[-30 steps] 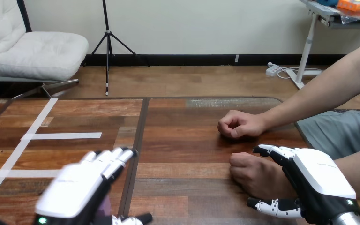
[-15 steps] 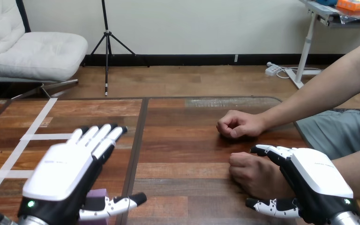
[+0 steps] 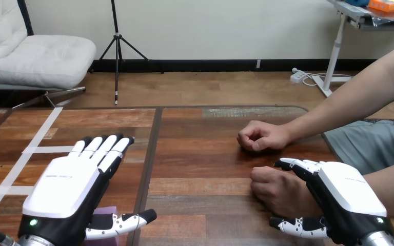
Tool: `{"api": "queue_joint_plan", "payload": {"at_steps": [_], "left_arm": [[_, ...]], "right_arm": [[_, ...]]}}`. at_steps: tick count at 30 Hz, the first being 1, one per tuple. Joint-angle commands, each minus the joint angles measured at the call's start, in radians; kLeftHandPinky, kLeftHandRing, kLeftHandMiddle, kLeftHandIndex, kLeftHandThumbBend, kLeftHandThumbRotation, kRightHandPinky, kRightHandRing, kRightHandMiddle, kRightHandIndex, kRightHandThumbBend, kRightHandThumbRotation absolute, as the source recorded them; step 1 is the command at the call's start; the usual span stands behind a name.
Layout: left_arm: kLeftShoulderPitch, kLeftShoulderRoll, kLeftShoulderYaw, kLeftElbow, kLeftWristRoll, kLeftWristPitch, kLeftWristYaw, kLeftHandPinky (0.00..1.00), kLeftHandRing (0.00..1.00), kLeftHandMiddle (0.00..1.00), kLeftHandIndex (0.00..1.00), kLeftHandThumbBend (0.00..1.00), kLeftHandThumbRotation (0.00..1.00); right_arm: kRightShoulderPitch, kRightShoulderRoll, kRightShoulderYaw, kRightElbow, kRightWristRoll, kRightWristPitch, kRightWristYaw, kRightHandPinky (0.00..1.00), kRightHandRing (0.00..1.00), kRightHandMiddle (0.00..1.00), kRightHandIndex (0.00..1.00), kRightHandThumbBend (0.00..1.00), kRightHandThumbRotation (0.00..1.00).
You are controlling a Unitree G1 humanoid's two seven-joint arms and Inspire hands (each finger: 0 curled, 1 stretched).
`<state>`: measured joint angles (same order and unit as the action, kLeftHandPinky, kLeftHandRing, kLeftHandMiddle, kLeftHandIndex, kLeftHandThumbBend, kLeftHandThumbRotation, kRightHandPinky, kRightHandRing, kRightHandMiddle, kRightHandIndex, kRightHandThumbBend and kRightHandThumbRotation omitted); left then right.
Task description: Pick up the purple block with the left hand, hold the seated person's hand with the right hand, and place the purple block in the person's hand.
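The left hand [image 3: 64,192], at the lower left of the frame, has straight fingers and grips nothing. The purple block [image 3: 101,219] lies partly under its palm, beside the thumb, so pickup is not yet done. At the lower right, the right hand [image 3: 351,197] is open beside the person's hand [image 3: 279,189], a closed fist; grasp, carry and placement remain.

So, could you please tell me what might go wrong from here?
The person's nearer hand, beside the open right hand, is a closed fist, so the purple block would have nowhere to land. The open left hand covers most of the block, so its grasp may miss.
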<state>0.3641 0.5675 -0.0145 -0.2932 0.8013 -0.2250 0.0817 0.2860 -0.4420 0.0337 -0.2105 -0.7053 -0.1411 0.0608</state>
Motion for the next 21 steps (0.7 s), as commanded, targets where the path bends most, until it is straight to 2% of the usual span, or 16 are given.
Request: {"api": "queue_joint_plan", "payload": {"at_steps": [1, 10, 16, 21], "left_arm": [[-0.038, -0.009, 0.011, -0.022, 0.017, 0.013, 0.007, 1.00, 0.98, 0.98, 0.97, 0.76, 0.67], [-0.044, -0.013, 0.010, -0.007, 0.025, 0.026, 0.008, 1.00, 0.98, 0.98, 0.97, 0.76, 0.68], [-0.049, -0.005, 0.010, 0.003, 0.016, 0.043, -0.024, 1.00, 0.98, 0.99, 0.98, 0.77, 0.69], [-0.051, -0.003, 0.010, -0.004, 0.003, 0.079, -0.086, 1.00, 0.98, 0.99, 0.98, 0.80, 0.70]], "right_arm": [[-0.067, -0.021, -0.008, -0.004, 0.006, 0.002, -0.004, 0.92, 0.88, 0.83, 0.84, 0.67, 0.23], [-0.070, -0.024, -0.011, -0.003, 0.010, -0.001, -0.003, 0.92, 0.88, 0.83, 0.84, 0.67, 0.23], [-0.071, -0.023, -0.013, -0.005, 0.013, -0.001, -0.003, 0.93, 0.88, 0.83, 0.84, 0.68, 0.24], [-0.073, -0.026, -0.014, -0.001, 0.013, -0.009, -0.010, 0.92, 0.88, 0.83, 0.83, 0.68, 0.24]]}}
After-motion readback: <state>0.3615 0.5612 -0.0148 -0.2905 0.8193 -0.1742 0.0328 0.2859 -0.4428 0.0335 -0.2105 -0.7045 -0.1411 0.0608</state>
